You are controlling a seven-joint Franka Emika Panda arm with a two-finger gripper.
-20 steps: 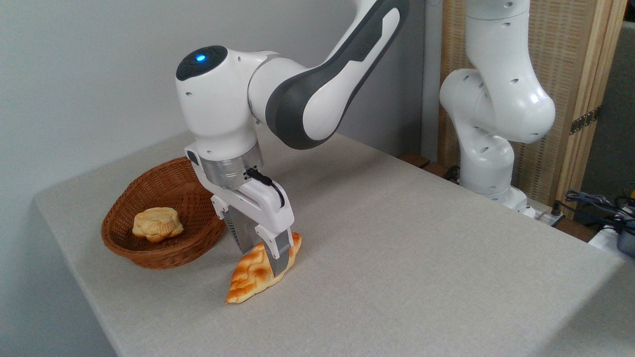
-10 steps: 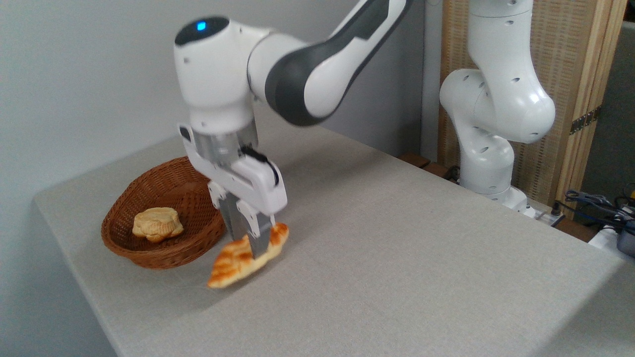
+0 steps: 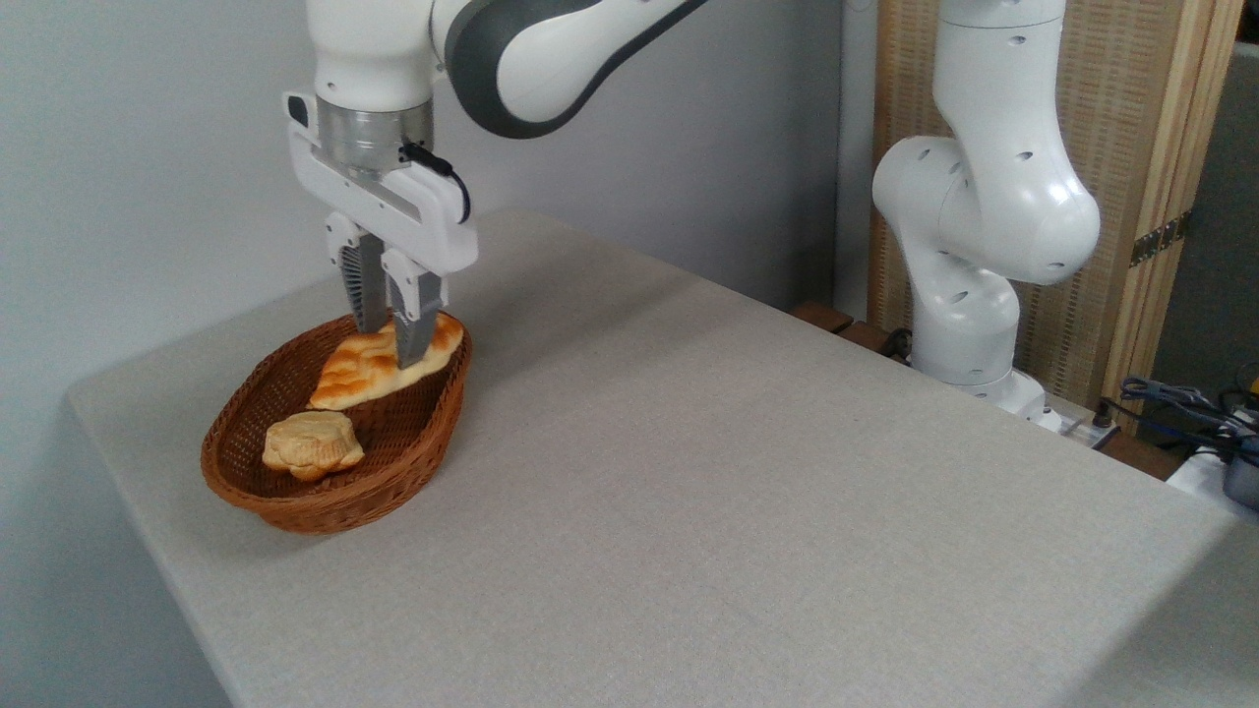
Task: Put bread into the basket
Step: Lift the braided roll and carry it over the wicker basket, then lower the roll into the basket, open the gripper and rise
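My gripper [image 3: 391, 346] is shut on the bread [image 3: 366, 368], a golden-orange braided loaf with pointed ends. The loaf hangs tilted, left end lower, above the far half of the basket [image 3: 425, 447], a reddish-brown oval of woven wicker near the table's left corner. The fingers [image 3: 413, 320] clamp the loaf near its right end. Whether the loaf touches the basket's inside I cannot tell.
A small round pale-beige bun [image 3: 311, 443] lies in the near part of the basket. The grey table [image 3: 748, 492] runs to its left edge just past the basket. The arm's white base [image 3: 969, 256] stands at the back right, with cables [image 3: 1180, 403] at the far right.
The gripper has lifted the bread off the table and carried it up and to the left, from beside the basket's right side to over the basket's far half.
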